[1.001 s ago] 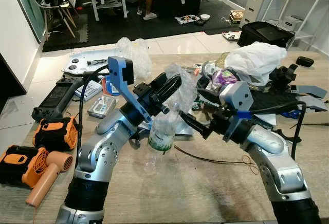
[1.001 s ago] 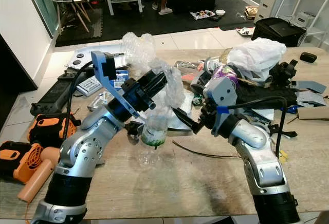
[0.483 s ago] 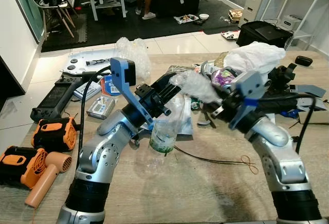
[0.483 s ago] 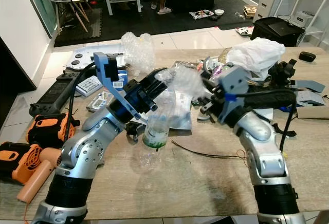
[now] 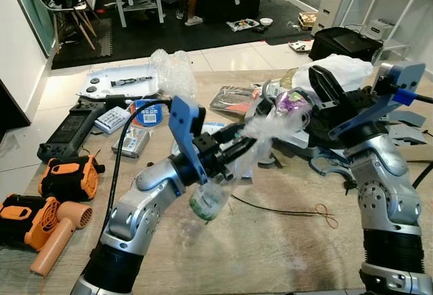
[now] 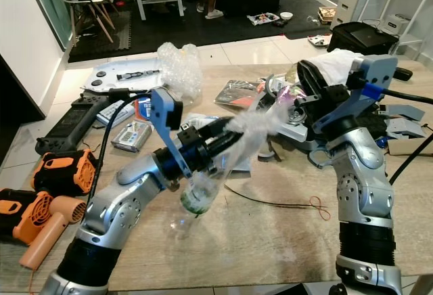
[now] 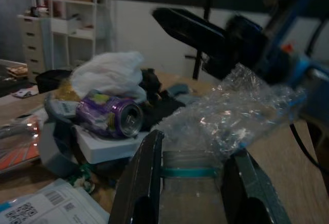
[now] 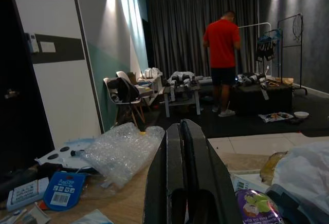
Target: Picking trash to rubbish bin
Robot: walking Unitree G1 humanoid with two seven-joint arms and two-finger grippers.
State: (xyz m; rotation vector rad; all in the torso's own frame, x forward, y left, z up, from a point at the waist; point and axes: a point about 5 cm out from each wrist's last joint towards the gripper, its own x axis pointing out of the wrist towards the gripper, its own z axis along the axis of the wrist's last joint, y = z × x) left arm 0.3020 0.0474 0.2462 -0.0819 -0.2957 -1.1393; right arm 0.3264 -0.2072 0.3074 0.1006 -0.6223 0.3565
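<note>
L gripper (image 5: 233, 154) was clamped on a clear plastic bottle (image 5: 215, 190) w/ green label, held above the wooden table (image 5: 270, 247), bottle hanging down below the fingers and tilted. A crumpled clear plastic wrap (image 5: 270, 124) stuck out past the L fingertips, stretching up toward the R gripper (image 5: 326, 86). In the L wrist view the two black fingers (image 7: 141, 183) sat either side of the bottle's neck/green band, wrap (image 7: 234, 113) just ahead of them.

R gripper was raised, up and to the R of the wrap's far end; fingers pressed together w/ nothing between them, per R wrist view (image 8: 185, 172). Whether it touched the wrap – can't tell.

Just beyond the R gripper: purple can (image 5: 294, 102) on its side and a white plastic bag (image 5: 335, 73) on a heap of clutter. Beyond the L gripper: bubble wrap (image 5: 172, 72) at the table's far edge. Off to the L arm's side on the table: orange tools (image 5: 40, 207). A person in a red shirt (image 8: 222, 44) stood far back in the room, facing away
</note>
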